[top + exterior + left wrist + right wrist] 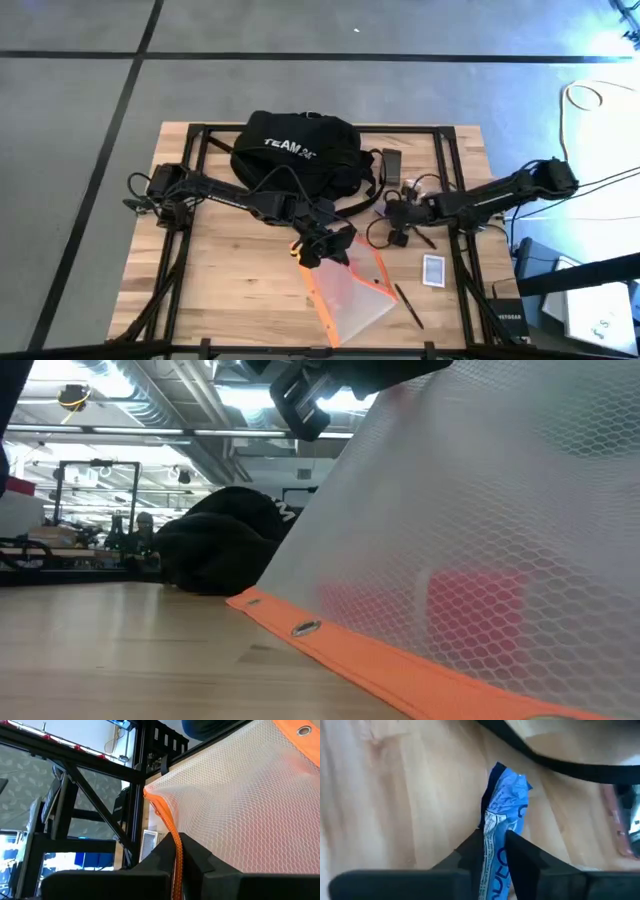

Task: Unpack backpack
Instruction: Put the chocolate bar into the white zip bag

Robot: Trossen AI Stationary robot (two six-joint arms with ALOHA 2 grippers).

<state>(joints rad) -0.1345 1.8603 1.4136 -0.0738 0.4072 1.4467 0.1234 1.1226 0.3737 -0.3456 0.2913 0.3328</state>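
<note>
The black backpack (pixel 290 150) with white lettering lies at the table's far middle, and it also shows in the low view (pixel 215 540). Just in front of it my left gripper (pixel 318 245) is shut on a translucent mesh pouch (pixel 358 290) with orange trim. The pouch fills the right of the low view (pixel 480 530). To its right my right gripper (pixel 395 215) is shut on a crumpled blue wrapper (pixel 504 815), beside a black backpack strap (pixel 560 765). My left gripper pinches the pouch's orange-trimmed edge (pixel 176 851) between its two fingers, at the pouch's far end. That end is raised, and the pouch slopes down from the fingers. Its lower orange edge (pixel 330 645) lies on the table. My right gripper pinches the blue wrapper near one end (pixel 495 851) between its two fingers, which lie along it. The fingers point down at the wooden table. The rest of the wrapper sticks out beyond the fingertips; whether it touches the wood I cannot tell.
A white card (pixel 434 270) and a dark pen (pixel 408 305) lie right of the pouch. A dark flat item (pixel 392 165) sits right of the backpack. Black frame bars (pixel 450 200) run along the table's sides. Bare wood lies at the near left (pixel 220 290).
</note>
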